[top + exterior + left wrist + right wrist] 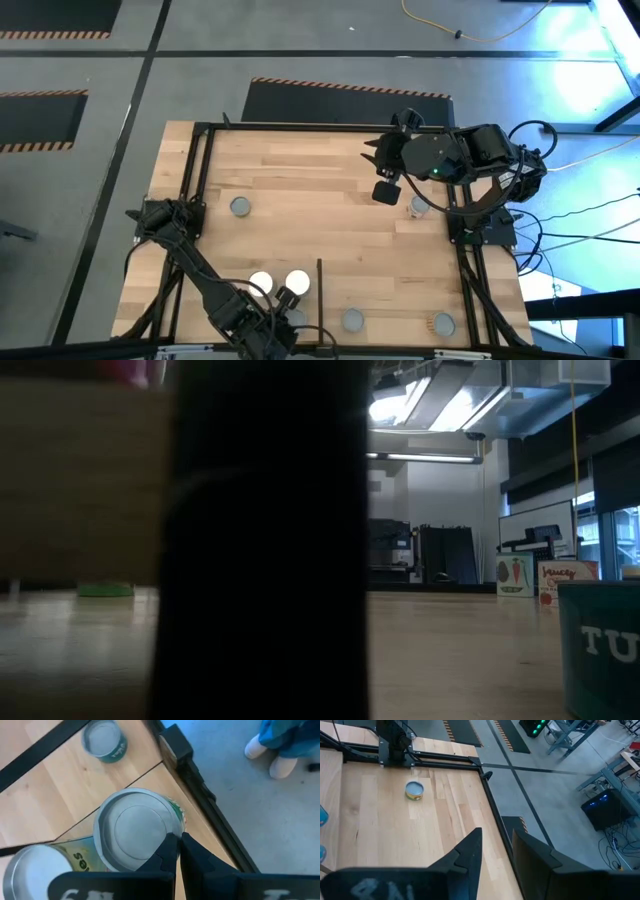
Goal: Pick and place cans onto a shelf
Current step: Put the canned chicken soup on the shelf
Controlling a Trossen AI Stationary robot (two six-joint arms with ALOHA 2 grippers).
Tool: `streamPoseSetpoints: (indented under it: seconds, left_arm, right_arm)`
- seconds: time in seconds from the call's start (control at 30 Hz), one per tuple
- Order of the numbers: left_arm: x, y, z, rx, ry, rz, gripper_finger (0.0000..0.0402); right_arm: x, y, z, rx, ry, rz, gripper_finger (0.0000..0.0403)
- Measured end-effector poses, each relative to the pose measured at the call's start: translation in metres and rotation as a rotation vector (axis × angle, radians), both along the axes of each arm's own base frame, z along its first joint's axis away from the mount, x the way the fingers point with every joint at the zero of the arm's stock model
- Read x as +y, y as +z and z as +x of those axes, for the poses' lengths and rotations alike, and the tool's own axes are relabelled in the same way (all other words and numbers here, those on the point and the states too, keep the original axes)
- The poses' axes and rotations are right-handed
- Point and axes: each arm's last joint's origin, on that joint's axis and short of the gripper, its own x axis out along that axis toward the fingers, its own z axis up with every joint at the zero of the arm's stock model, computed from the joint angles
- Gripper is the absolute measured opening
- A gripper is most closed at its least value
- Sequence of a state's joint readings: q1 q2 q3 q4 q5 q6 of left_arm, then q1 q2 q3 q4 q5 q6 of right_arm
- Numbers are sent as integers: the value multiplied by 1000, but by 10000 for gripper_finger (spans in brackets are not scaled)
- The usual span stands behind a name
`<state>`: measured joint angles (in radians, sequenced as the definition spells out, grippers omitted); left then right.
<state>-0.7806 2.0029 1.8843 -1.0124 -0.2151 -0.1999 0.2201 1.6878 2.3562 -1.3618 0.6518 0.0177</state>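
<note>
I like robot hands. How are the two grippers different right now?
The left gripper is shut, fingertips pressed together beside a silver-topped can; the right gripper is open with nothing between its fingers. The left sits low among cans, the right hangs over bare wood. Both are dark and two-fingered.

The cans (pixel 135 827) have dull, smooth metal tops, and the shelf (pixel 330 210) is pale matt wood framed in black metal.

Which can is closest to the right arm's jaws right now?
The grey-topped can near the table's right edge, just beside the raised right gripper. The other cans stand farther off: one alone on the left, the rest along the near edge.
</note>
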Motion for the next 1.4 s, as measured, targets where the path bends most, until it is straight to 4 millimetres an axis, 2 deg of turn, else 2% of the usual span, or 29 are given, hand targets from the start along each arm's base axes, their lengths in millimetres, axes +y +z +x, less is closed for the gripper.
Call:
streamPoseSetpoints:
  seconds: [0.4, 0.6, 1.0, 1.4]
  left_arm:
    - [1, 0, 1, -9, -20, 10, 0]
    - [-3, -7, 3, -12, -85, 47, 0]
    - [-4, -9, 5, -13, -84, 44, 0]
    - [-4, -9, 5, 0, -42, 16, 18]
  right_arm:
    - [0, 1, 1, -10, 0, 2, 110]
    - [0, 1, 1, -11, 0, 2, 110]
    - [0, 1, 1, -11, -1, 3, 110]
    - [0, 1, 1, -11, 0, 3, 110]
